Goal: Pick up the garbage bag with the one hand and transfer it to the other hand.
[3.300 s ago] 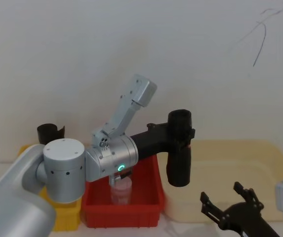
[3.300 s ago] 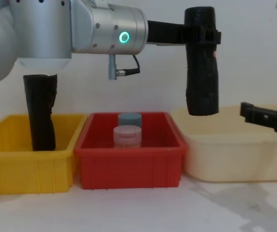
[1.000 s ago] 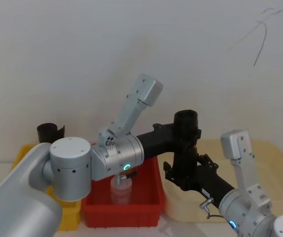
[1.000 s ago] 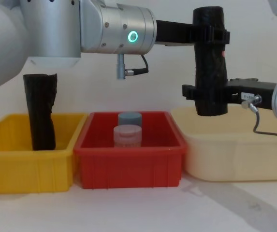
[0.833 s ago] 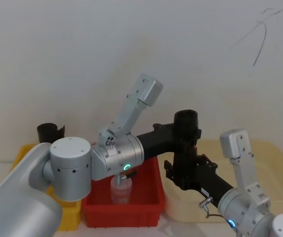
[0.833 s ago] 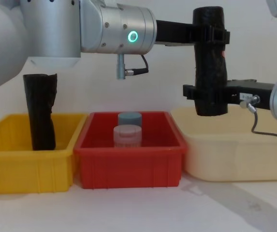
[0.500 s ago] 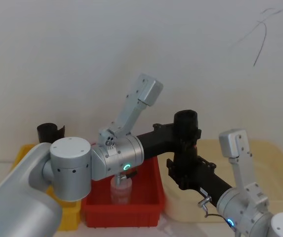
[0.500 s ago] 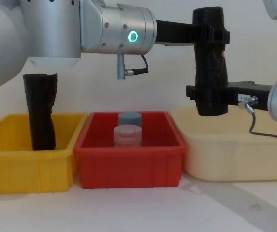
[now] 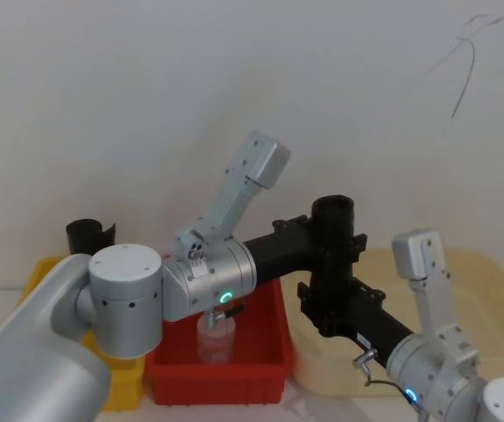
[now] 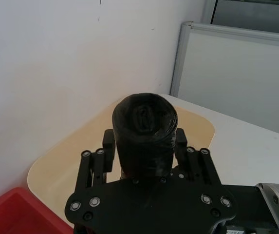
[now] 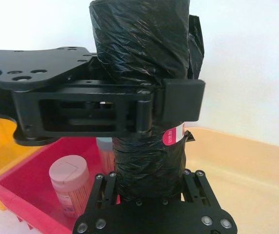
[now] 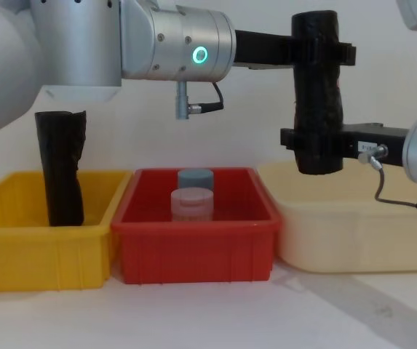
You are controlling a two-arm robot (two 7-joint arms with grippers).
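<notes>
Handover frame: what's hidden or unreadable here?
- Chest view: base of the ragged-topped black roll, behind the yellow plastic bin's wall.
- Right wrist view: red-and-white sticker on the smooth black garbage bag roll, partly covered by the left gripper; print unreadable.
- Chest view: white label on the right gripper, too small to read.

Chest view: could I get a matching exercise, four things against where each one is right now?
1. left gripper
2. right gripper
3. ragged black roll
4. pink-lidded jar

A. in the red bin
B. at the garbage bag's lower end
C. standing in the yellow bin
D. near the garbage bag's top

Pairs: 1-D, 2-B, 3-C, 4-A.
</notes>
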